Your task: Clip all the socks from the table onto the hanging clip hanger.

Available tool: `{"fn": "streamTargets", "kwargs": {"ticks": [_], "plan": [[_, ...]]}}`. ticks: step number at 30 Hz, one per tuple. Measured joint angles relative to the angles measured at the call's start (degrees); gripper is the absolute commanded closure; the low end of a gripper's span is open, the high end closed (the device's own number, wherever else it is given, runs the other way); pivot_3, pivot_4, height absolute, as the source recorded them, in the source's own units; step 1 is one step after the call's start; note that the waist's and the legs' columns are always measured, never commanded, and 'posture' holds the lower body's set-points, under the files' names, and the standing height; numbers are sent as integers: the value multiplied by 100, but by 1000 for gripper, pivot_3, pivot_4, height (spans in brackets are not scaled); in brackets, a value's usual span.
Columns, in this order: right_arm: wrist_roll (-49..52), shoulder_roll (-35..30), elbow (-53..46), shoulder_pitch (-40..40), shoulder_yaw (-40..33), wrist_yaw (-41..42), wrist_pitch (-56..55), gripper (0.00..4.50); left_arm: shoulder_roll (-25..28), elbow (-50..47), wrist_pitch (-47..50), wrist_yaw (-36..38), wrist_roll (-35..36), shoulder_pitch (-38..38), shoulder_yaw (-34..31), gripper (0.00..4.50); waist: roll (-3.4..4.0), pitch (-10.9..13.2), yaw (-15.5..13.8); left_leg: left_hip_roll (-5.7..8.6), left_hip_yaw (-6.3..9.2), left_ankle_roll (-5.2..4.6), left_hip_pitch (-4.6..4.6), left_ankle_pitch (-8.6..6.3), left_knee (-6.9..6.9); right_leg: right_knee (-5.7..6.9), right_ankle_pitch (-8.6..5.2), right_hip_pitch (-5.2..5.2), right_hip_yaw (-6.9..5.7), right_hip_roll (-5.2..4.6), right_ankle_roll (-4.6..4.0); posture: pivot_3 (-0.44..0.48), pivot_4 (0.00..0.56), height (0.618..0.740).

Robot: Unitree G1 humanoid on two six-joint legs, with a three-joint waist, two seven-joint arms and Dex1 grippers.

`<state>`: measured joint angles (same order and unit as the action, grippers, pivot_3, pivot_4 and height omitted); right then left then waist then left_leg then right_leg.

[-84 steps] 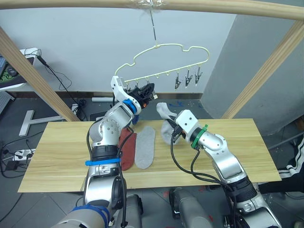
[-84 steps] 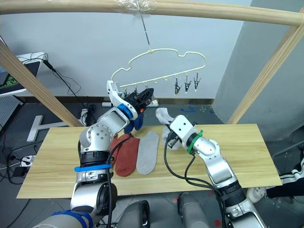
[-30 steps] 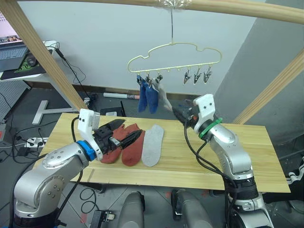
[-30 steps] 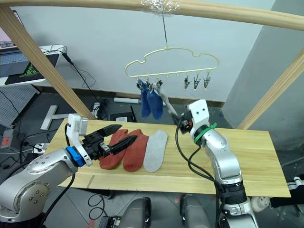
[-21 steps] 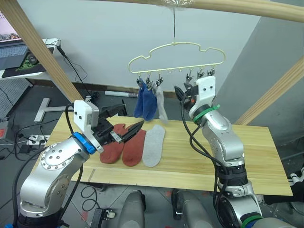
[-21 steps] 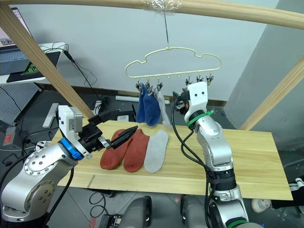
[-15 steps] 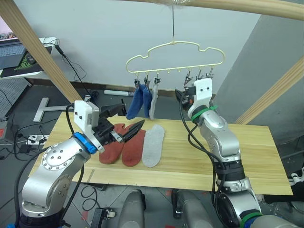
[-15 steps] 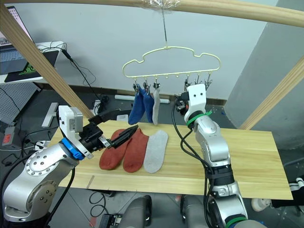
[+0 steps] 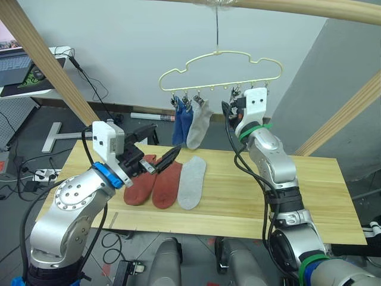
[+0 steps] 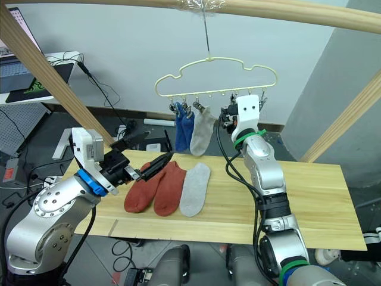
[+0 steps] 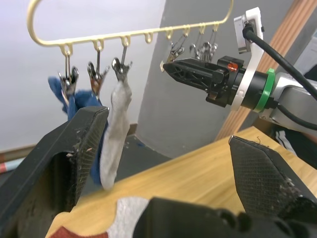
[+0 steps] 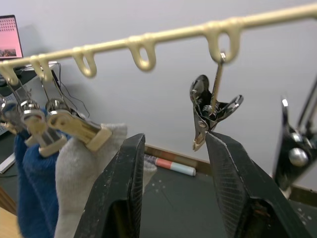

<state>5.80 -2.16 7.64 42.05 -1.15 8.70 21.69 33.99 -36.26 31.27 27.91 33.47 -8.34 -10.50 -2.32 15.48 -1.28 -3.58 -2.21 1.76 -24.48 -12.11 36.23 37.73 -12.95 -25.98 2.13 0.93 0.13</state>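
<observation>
Across the lower half of the left eye view lies the table (image 9: 238, 196), a long top of pale wood planks. Above its far edge, toward 12 o'clock, the clip hanger (image 9: 220, 56) hangs by its hook from a wooden rail (image 9: 286, 6). Two blue socks (image 9: 181, 122) and one grey sock (image 9: 199, 122) dangle side by side from its clips at the robot's left end. On the table, toward 9 o'clock of its middle, two rust-red socks (image 9: 156, 182) and a second grey sock (image 9: 191, 182) lie flat in a row, touching.

Over the red socks hovers the left gripper (image 9: 156, 156), its fingers spread wide and holding nothing. Raised to the hanger's bar, the right gripper (image 12: 171, 163) has its fingers apart and empty, just beside a bare metal clip (image 12: 210, 111).
</observation>
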Motion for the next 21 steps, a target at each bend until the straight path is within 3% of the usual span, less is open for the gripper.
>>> {"fn": "streamTargets", "kwargs": {"ticks": [21], "plan": [[1, -34, -316, -303, 49, -4, 166, 2523, -33, 23, 79, -98, 28, -258, 3, 0, 16, 42, 3, 0, 12, 0, -5, 0, -1, -1, 0, -2, -3, 0, 0, 132, 289, 740]]}}
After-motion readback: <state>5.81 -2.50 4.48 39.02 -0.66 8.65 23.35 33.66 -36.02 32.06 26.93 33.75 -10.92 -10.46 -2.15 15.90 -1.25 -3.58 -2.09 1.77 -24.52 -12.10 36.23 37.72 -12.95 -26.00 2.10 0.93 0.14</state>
